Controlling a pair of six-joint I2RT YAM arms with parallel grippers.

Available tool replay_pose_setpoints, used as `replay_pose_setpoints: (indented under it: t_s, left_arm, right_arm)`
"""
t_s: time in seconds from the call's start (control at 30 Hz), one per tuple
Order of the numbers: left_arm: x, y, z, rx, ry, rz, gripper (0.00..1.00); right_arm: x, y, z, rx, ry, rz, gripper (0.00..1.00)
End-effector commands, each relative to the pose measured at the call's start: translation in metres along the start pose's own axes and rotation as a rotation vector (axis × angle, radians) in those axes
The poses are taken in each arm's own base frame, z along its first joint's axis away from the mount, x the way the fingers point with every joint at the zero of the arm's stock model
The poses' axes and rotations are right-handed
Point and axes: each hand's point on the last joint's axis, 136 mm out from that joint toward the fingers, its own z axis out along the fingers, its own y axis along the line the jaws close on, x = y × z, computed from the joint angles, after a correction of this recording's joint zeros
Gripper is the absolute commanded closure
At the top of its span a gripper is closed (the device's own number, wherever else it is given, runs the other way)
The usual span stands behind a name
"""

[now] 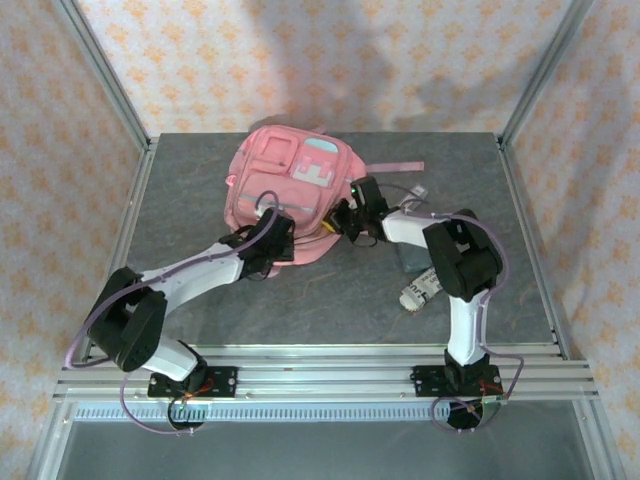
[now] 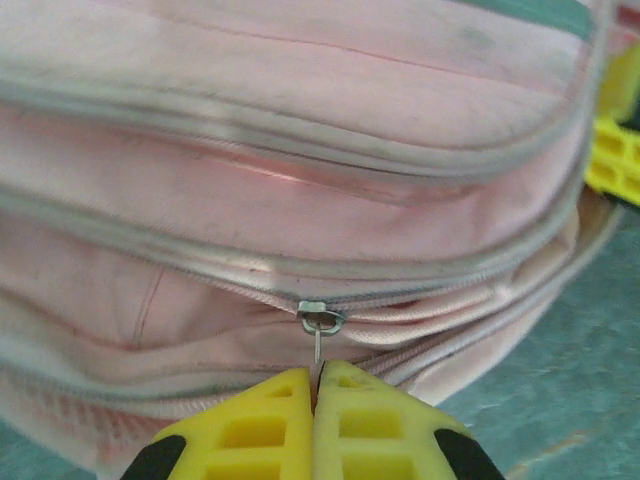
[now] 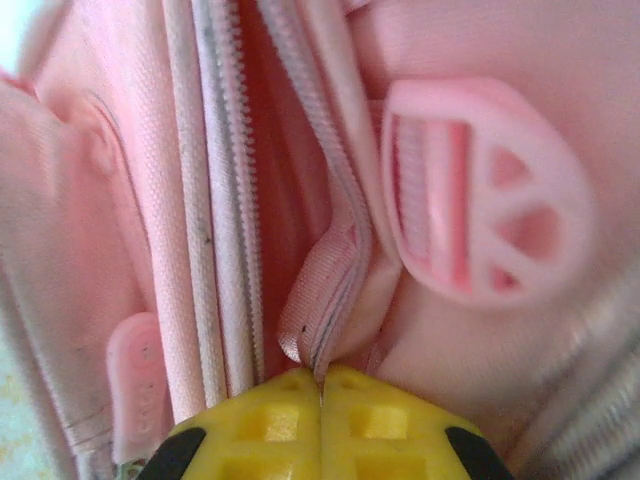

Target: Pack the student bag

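The student bag [image 1: 285, 190] lies at the back middle of the desk [image 1: 180, 300], touching both sets of jaws; left jaws are closed on its zip pull [image 2: 318, 335]; right jaws are closed on a fabric fold [image 3: 325, 300] of the bag; its contents are hidden.

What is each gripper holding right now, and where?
Left gripper pinches the student bag's zipper pull; right gripper pinches a fabric fold beside its zipper.

The student bag [image 1: 285, 185] is matt woven cloth (zip pull [image 2: 320, 320]: shiny metal) with a smooth plastic buckle [image 3: 495, 205].
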Motion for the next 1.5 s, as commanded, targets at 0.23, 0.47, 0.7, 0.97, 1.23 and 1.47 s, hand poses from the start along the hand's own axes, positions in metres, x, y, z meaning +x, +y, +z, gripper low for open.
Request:
replay_pose_setpoints:
  t_s: [0.23, 0.47, 0.7, 0.97, 1.23, 1.47]
  left_arm:
    - [-0.034, -0.057, -0.001, 0.123, -0.028, -0.010, 1.00]
    - [-0.031, -0.053, 0.000, 0.108, -0.018, 0.004, 1.00]
    - [-0.016, -0.048, 0.011, 0.082, 0.026, 0.014, 1.00]
    - [0.014, -0.033, 0.031, 0.018, 0.101, 0.016, 1.00]
    - [0.027, -0.031, 0.051, -0.040, 0.159, 0.059, 0.75]
    - [0.021, -0.019, 0.060, -0.140, 0.145, 0.100, 0.86]
  right_arm:
    - [-0.016, 0.027, -0.058, -0.078, -0.139, -0.076, 0.65]
    - [0.019, 0.041, -0.063, -0.125, -0.066, -0.111, 0.62]
    - [0.035, 0.032, -0.031, -0.085, -0.008, -0.107, 0.62]
    - [0.037, 0.008, -0.012, -0.038, 0.000, -0.080, 0.63]
    - [0.037, 0.005, -0.012, -0.033, -0.006, -0.081, 0.64]
    - [0.040, 0.001, -0.010, -0.032, 0.002, -0.079, 0.66]
